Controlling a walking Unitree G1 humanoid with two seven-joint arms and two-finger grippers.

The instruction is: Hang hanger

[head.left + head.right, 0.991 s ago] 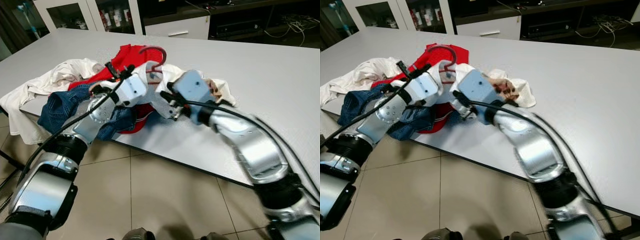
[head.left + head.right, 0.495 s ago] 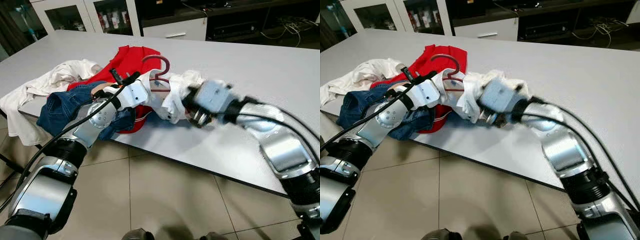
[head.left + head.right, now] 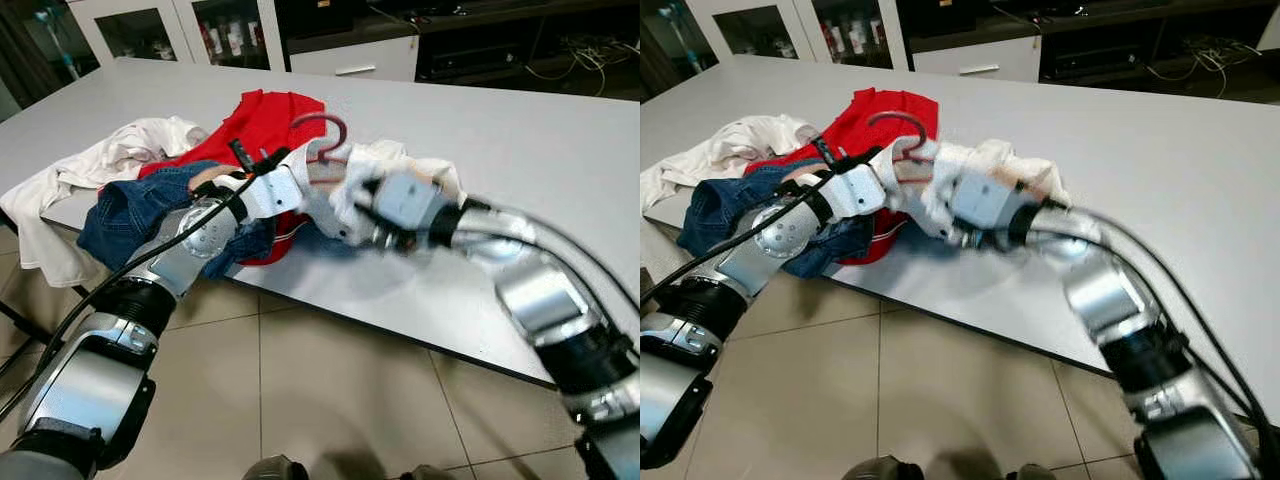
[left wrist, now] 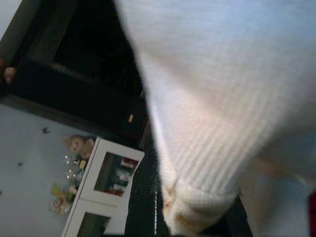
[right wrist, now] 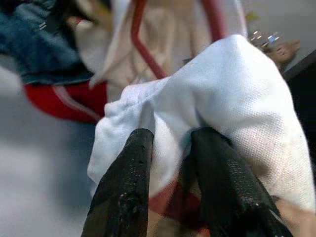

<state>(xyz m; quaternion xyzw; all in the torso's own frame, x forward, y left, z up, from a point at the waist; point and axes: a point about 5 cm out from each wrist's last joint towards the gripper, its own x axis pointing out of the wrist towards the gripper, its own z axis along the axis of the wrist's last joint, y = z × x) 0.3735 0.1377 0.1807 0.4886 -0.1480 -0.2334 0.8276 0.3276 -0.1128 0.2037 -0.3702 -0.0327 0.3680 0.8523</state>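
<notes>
A rumpled cream cloth (image 3: 110, 160) hung over the near edge of the smooth grey table (image 3: 540, 150), farthest out beyond my left arm. Next to it sat a heap of blue denim (image 3: 135, 205), coarse and folded on itself, partly on top of a flat red garment (image 3: 270, 115) with white stripes near its hem.

My left gripper (image 3: 300, 180) was buried in the white garment (image 3: 375, 170), so I could not tell whether its 2 fingers were apart or together. Through that wrist camera I saw soft, ribbed white knit (image 4: 217, 98) pressed right against the lens, with a glass-fronted white cabinet (image 4: 106, 190) far behind it.

The hanger (image 3: 325, 140) was just above and between my 2 grippers, a thin dark-red rod with its curved hook standing clear over the white fabric and its lower part inside the garment. In the right wrist view its red bars (image 5: 148, 54) ran under the cloth just past my fingertips.

My right gripper (image 5: 170, 143) was clamped on a fold of the white garment, fine-woven and bunched, with the 2 black textured fingers (image 5: 126, 187) pinching it from both sides. That arm showed some blur.
</notes>
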